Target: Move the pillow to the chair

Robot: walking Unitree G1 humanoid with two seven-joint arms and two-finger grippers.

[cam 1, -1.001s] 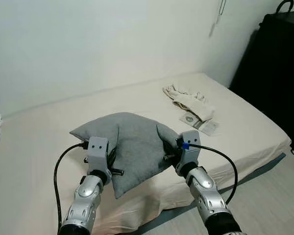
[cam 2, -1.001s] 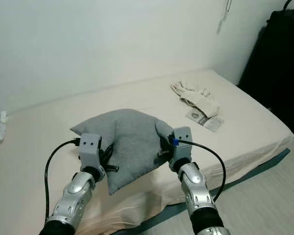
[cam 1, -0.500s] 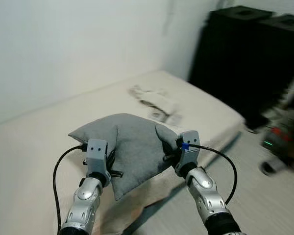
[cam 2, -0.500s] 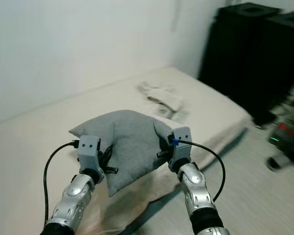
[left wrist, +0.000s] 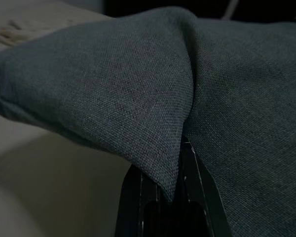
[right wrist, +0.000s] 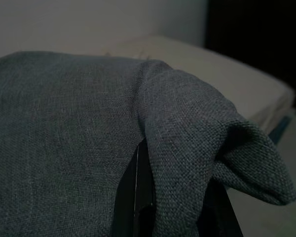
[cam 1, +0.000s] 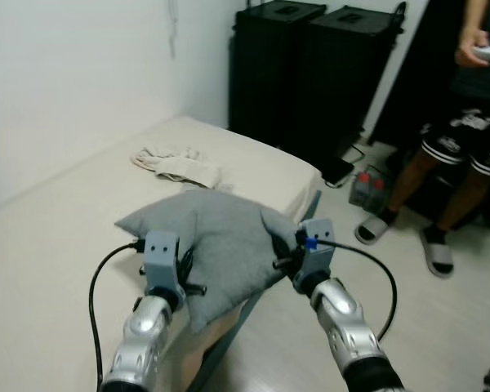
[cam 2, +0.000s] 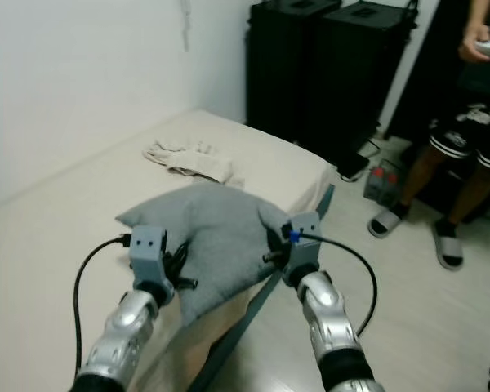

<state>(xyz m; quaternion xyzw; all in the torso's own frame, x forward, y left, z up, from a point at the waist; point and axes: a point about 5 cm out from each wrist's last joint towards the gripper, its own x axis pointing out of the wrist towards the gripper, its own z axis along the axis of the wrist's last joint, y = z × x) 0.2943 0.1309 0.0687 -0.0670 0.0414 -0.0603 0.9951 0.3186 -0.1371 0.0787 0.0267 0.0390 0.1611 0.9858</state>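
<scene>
A grey fabric pillow (cam 1: 216, 245) hangs in the air between my two arms, above the near edge of the bed. My left gripper (cam 1: 184, 269) is shut on the pillow's left side, with a fold of grey cloth (left wrist: 167, 163) pinched between its black fingers (left wrist: 133, 197). On the pillow's right corner my right gripper (cam 1: 282, 251) is shut too, its black fingers (right wrist: 138, 197) buried under the cloth (right wrist: 177, 163). The pillow hides both pairs of fingertips in the eye views.
The cream bed (cam 1: 82, 204) spreads to the left, with a crumpled beige cloth (cam 1: 180, 163) lying on it. Tall black cabinets (cam 1: 310, 73) stand behind the bed's end. A person in dark shorts and sandals (cam 1: 465, 155) stands on the pale floor (cam 1: 441, 327) at right, beside bottles (cam 1: 367, 189).
The camera has swung to the right: the bed slid left and the black cabinets, floor and a person came into view. Both grippers still hold the pillow the same way.
</scene>
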